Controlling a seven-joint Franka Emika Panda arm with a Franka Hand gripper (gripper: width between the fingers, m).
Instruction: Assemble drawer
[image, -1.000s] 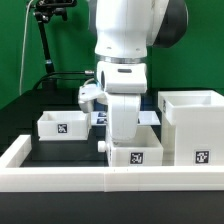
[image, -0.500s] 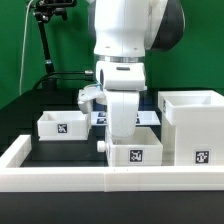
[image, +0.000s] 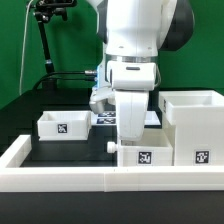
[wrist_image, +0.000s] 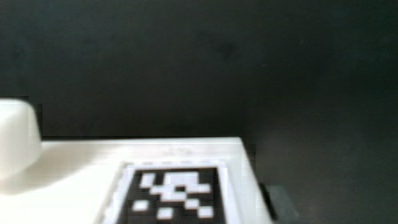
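In the exterior view my gripper (image: 135, 141) reaches down into a small white tray (image: 144, 156) with a square tag on its front, and is shut on its wall. This tray sits right beside the large white hollow shell (image: 191, 124) on the exterior view's right, almost touching it. A second small tray (image: 62, 124) rests at the left. In the wrist view the held tray's tagged white wall (wrist_image: 175, 192) fills the lower part, and one white finger (wrist_image: 285, 203) shows beside it. The fingertips are hidden in the exterior view.
A long low white border wall (image: 60, 176) runs along the front and the left side. The marker board (image: 103, 118) lies behind my arm. A black camera stand (image: 45, 40) is at the back left. The table is black (image: 70, 148).
My arm has moved toward the exterior view's right, carrying the small tray with it, so the tray now stands next to the large shell. The other tray has not moved.
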